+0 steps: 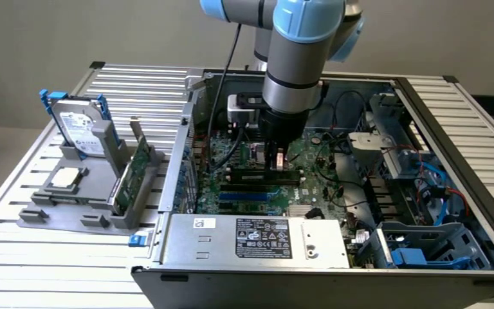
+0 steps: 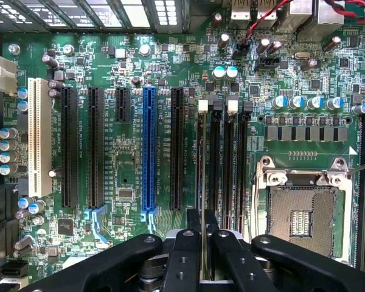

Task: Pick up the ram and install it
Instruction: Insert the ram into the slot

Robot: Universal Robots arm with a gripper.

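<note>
wall (image 1: 75, 29): plain beige; table (image 1: 136, 80): slatted metal (pale); light: even

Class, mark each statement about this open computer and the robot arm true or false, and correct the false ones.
1. The end effector grips the slim dark green memory stick, lined up with the black memory slots. True.
2. The silver hard drive with blue rails sits inside the grey metal computer case. False: it stands in the grey plastic holder outside the case, at the exterior view's left.
3. Every long slot on the green motherboard is black. False: there is also a blue slot and a white slot.
4. The square processor socket has no cooler on it. True.
</note>
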